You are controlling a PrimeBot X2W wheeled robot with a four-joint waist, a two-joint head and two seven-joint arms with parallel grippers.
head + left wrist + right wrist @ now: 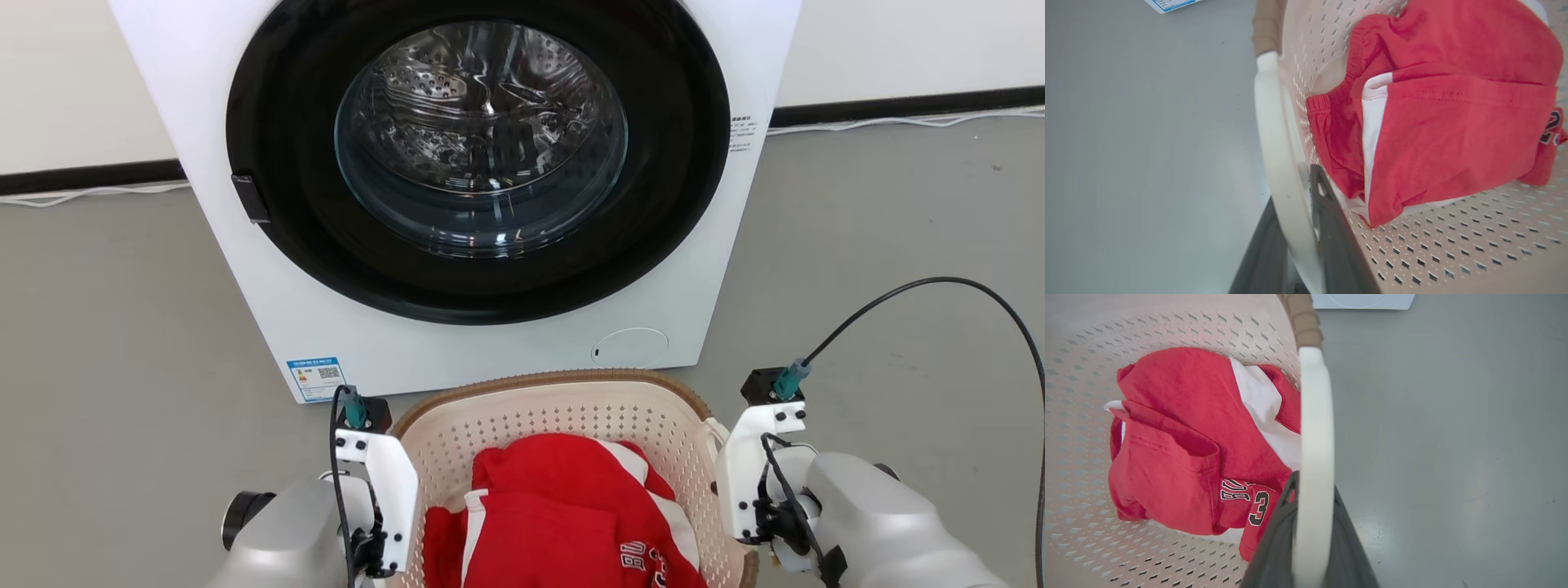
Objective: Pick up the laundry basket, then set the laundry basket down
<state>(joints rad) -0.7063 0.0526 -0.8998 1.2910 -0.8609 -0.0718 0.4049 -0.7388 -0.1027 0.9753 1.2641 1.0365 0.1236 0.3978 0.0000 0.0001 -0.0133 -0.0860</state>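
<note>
The laundry basket (563,412) sits right in front of me, squarely between my two arms and just short of the washer (457,343), with a heap of red clothes (563,498) inside. What matters for the next move is that its two handles lie on a line running side to side across my front, roughly parallel to the washer face. Each arm therefore has its own handle directly at its fingers, and neither arm is nearer than the other. In the left wrist view the left gripper (1294,212) is clenched on the left handle (1274,134), one dark finger outside the white loop and one inside against the perforated wall. In the right wrist view the right gripper (1312,486) is grasping the right handle (1312,416) the same way, a finger hugging each side of the loop. I can't tell from these views whether the bottom is resting on the floor (857,245) or is already clear of it. I judge that both arms have to travel together and level, since the load hangs between the handles and any difference in height would tip the clothes toward one side.
</note>
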